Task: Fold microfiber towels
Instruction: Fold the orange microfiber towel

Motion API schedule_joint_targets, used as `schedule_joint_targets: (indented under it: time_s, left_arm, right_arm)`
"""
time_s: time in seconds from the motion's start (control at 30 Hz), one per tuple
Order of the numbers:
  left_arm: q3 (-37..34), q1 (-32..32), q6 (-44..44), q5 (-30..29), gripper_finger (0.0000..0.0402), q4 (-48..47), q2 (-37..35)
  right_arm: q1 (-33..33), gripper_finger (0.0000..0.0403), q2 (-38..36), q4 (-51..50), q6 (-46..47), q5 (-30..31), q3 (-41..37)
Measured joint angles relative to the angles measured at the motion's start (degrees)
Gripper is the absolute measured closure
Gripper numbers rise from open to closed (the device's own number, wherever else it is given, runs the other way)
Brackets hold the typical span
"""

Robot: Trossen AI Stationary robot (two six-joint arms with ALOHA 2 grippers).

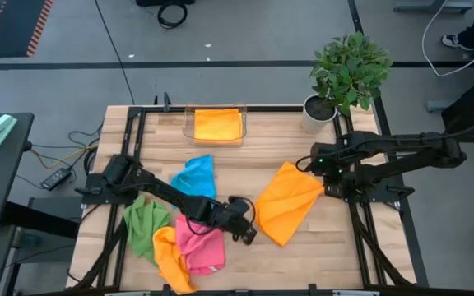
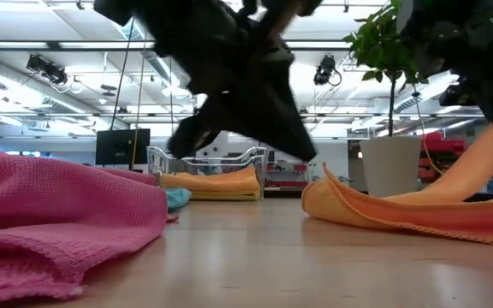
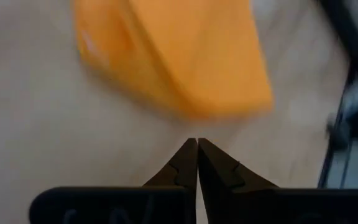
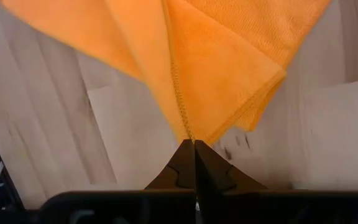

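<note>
An orange towel [image 1: 286,204] lies spread at the table's centre right, its right corner raised. My right gripper [image 4: 194,144] is shut on that corner, at the towel's right side [image 1: 331,186]. My left gripper [image 3: 197,146] is shut with nothing in it. It hovers above the bare wood just left of the towel's near edge [image 1: 248,235]. At the near left, blue [image 1: 196,175], green [image 1: 145,222], pink [image 1: 202,244] and orange [image 1: 172,265] towels lie crumpled on the table. A folded orange towel [image 1: 218,125] lies in the clear tray [image 1: 190,123]. My right gripper pinches a corner of the orange towel [image 4: 188,127] between its two fingers, where a stitched edge and gathered folds run together. The fingers come from above, pointing steeply down. The corner is lifted [image 2: 478,158], and the rest of the towel slopes down slack onto the table [image 2: 383,210].
A potted plant [image 1: 346,74] stands at the far right corner. Black frame rails [image 1: 134,140] run along the table's left and right sides. Bare wood [image 1: 253,160] shows between the blue towel and the held orange towel.
</note>
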Motion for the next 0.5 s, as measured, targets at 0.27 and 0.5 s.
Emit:
schedule_joint_targets:
  time_s: [0.27, 0.5]
  left_arm:
    - [0.0, 4.6, -2.4, -4.3, 0.0279, 5.6, -0.7]
    - [0.1, 9.7, -2.6, 0.6, 0.0157, 5.6, -0.5]
  right_arm:
    - [0.0, 0.0403, 0.4, 1.4, 0.0, 0.4, 0.0]
    - [0.0, 0.0403, 0.4, 2.1, -1.2, 0.4, 0.0]
